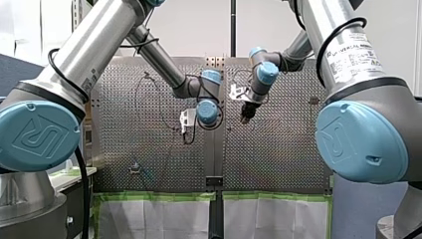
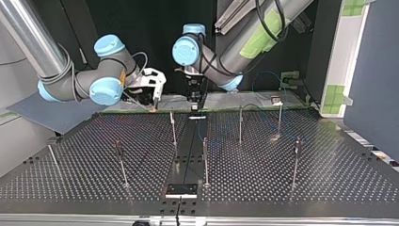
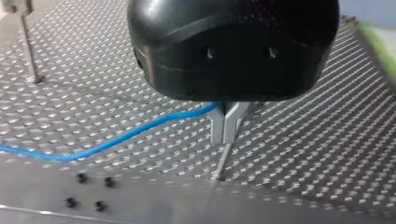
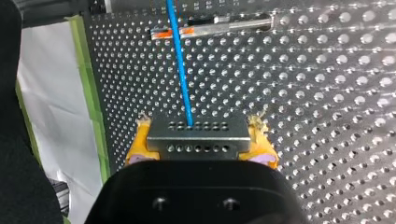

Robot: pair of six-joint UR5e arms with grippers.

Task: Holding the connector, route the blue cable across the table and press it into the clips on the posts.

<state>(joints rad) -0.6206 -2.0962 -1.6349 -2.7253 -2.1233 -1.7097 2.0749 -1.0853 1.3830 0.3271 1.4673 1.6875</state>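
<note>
Right tool (image 4: 201, 140) clamped on connector (image 4: 197, 145); blue cable (image 4: 180, 65) runs ahead. Left tool (image 3: 227, 136) pinches blue cable.

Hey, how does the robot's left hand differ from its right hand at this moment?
The left hand has thin metal fingers; the right hand has yellow pads. The left hand's fingers are pinched nearly together on the blue cable, while the right hand's pads stand wide apart, clamped on the grey connector. Both have black bodies, and both are shut on something.
</note>
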